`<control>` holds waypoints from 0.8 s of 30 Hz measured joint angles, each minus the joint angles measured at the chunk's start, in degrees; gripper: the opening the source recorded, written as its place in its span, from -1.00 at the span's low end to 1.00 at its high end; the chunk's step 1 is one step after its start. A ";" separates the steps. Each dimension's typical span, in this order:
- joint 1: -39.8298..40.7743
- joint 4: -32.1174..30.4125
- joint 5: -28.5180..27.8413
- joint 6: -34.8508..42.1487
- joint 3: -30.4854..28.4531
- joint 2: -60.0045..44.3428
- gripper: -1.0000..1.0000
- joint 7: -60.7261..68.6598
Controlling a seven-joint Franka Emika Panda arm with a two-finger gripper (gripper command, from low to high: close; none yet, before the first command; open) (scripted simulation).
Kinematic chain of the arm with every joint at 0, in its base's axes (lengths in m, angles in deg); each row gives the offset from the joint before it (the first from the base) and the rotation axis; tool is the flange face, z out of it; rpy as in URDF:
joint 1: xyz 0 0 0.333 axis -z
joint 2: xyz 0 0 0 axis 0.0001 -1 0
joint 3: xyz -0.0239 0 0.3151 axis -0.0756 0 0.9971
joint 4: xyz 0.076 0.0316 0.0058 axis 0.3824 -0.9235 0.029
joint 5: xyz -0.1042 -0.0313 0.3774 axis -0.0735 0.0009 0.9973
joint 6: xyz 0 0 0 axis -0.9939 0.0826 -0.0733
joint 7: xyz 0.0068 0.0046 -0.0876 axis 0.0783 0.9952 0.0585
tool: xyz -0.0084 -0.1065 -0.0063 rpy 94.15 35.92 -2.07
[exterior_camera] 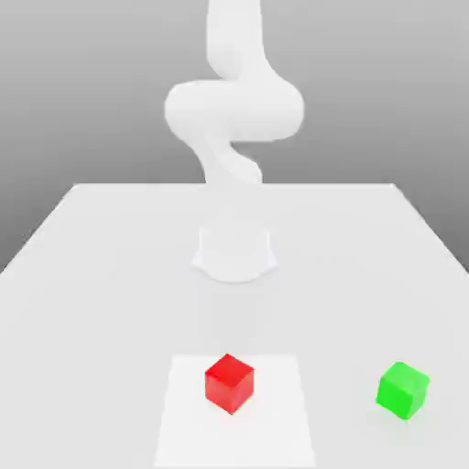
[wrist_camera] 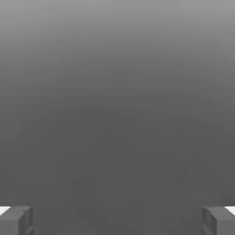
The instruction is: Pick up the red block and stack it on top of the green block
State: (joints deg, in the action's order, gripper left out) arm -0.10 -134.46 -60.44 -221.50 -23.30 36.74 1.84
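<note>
Approach comes first: the gripper (wrist_camera: 117,220) has its fingers wide apart with nothing between them. The red block (exterior_camera: 229,383) sits on a paler patch of the table (exterior_camera: 92,275), well apart from the green block (exterior_camera: 403,390) toward the exterior view's right. Best to descend squarely over the red faces before closing.

Red block (exterior_camera: 229,383) and green block (exterior_camera: 402,390) stood well apart on tabletop (exterior_camera: 101,275), open room around each, jaws spread wide.
</note>
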 joint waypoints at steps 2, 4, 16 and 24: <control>-0.05 -2.58 2.05 -2.61 -0.40 -4.63 0.00 -2.07; -0.06 -5.06 3.82 -5.11 -0.46 -9.13 0.00 -4.23; 2.16 -19.66 4.63 -20.16 3.06 -34.53 0.00 -23.64; 3.03 -23.02 -2.22 -30.77 2.62 -48.59 0.00 -34.47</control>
State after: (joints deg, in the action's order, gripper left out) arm 2.93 -157.49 -62.66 -252.27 -20.68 -11.84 -32.63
